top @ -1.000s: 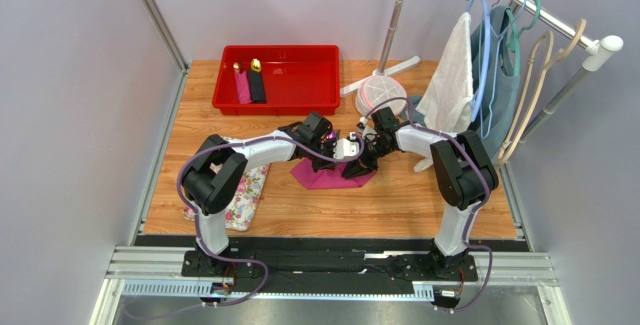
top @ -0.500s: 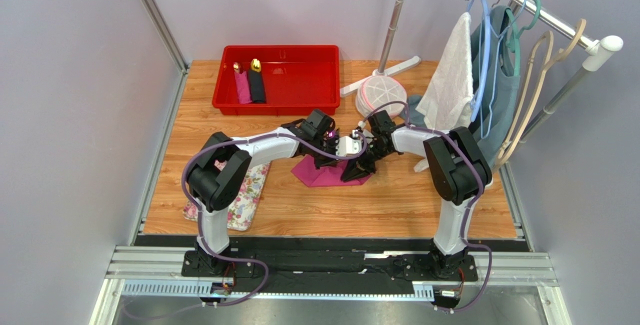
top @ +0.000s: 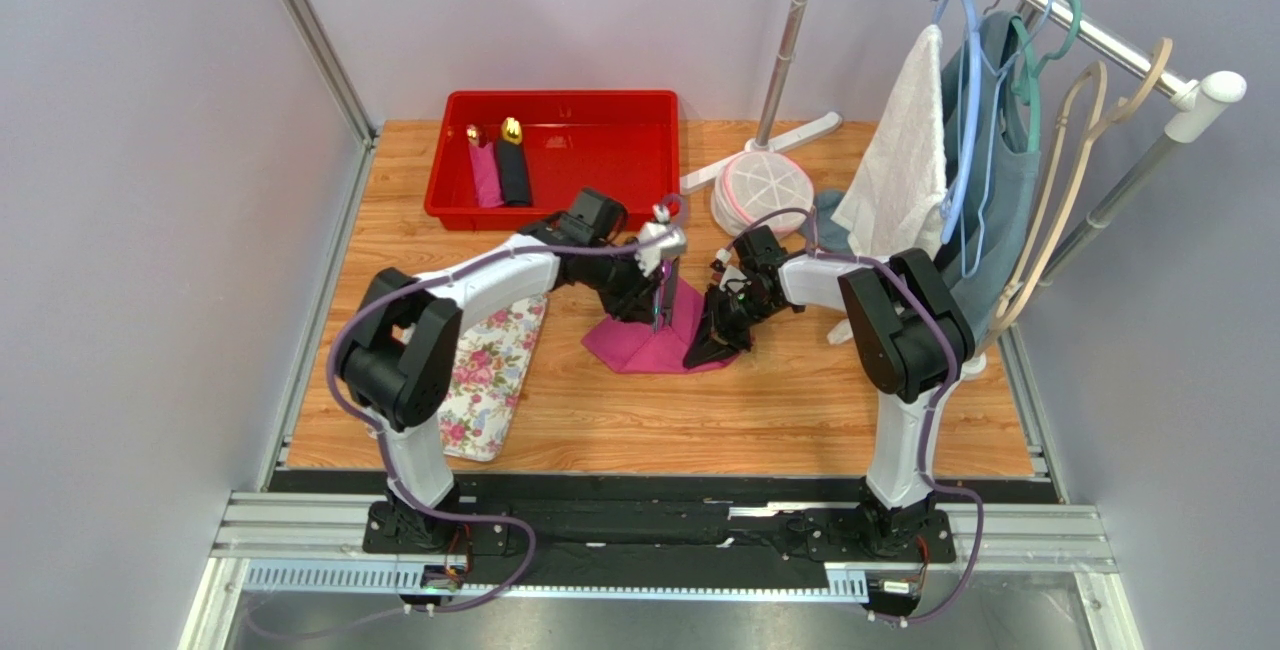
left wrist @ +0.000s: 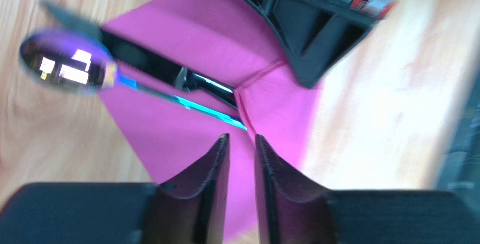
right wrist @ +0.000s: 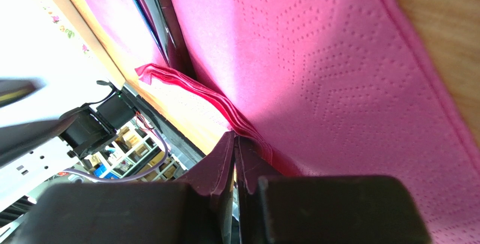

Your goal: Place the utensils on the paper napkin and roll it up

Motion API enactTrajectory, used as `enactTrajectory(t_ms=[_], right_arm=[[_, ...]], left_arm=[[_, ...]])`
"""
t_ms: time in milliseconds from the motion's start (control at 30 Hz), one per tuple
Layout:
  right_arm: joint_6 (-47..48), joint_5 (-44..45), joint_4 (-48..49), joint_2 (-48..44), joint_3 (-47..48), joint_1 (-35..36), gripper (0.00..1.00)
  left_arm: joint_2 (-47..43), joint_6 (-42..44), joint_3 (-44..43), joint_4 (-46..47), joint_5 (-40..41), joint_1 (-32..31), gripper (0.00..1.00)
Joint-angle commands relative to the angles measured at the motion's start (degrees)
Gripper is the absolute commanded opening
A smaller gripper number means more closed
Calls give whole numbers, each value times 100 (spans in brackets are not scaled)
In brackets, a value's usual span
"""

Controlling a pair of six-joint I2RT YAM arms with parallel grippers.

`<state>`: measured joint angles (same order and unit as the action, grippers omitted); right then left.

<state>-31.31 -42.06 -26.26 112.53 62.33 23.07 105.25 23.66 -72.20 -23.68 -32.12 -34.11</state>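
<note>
**Operator:** At the middle of the counter, what is the state of the paper napkin [top: 639, 347]?

**Technician:** It lies on the wood, partly folded. One flap is turned over along its near side, and the stacked paper layers show at that fold.

**Operator:** Where are the utensils [left wrist: 158, 70]?

**Technician:** They lie on the napkin, side by side. Their handles run in under the folded flap. One purple-tinted spoon head [left wrist: 65, 69] projects past the napkin's edge over bare wood. A second piece shows black beside the spoon's thin blue-violet handle, and the type of this second piece cannot be determined.

**Operator:** Right gripper [right wrist: 234, 140]?

**Technician:** It sits low at the napkin's right edge, with its fingers pressed together on the folded paper layers.

**Operator:** Left gripper [left wrist: 241, 140]?

**Technician:** It is raised above the napkin and points down, near the right gripper. Its fingers stand a narrow gap apart and hold nothing.

**Operator:** And the surroundings?

**Technician:** A red bin [top: 601, 211] at the far left corner holds a pink roll [top: 486, 173] and a black roll [top: 514, 170], each with a gold head showing. A floral cloth [top: 499, 380] lies near the left edge, toward the near left corner. A round white mesh item [top: 756, 188] sits by the far edge, right of the bin. A clothes rail [top: 1052, 17] with hangers and a white towel [top: 902, 155] stands at the right edge.
</note>
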Motion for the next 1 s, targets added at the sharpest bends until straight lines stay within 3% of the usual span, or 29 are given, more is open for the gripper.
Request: enactTrajectory(t_ms=[0, 33, 133, 233, 267, 567, 967], right_arm=[[64, 383, 33, 138, 25, 22, 8], [72, 374, 33, 120, 17, 22, 8], [64, 383, 25, 111, -19, 22, 8], [55, 374, 33, 94, -27, 31, 8], [55, 374, 33, 85, -27, 31, 8], [11, 286, 86, 85, -1, 31, 7], [143, 295, 7, 6, 34, 31, 6]], left_arm=[[-734, -2346, 55, -401, -1304, 527, 36], [-821, -2705, 170, -357, -1758, 624, 37], [-1015, -3919, 724, 204, -1964, 783, 35], [-1060, -4834, 1225, 943, -2184, 730, 28], [-1025, -5045, 1305, 1179, -2202, 678, 22], [-76, -5144, 1244, 1209, -2000, 572, 1], [619, -5073, 1367, 1173, -1815, 782, 0]])
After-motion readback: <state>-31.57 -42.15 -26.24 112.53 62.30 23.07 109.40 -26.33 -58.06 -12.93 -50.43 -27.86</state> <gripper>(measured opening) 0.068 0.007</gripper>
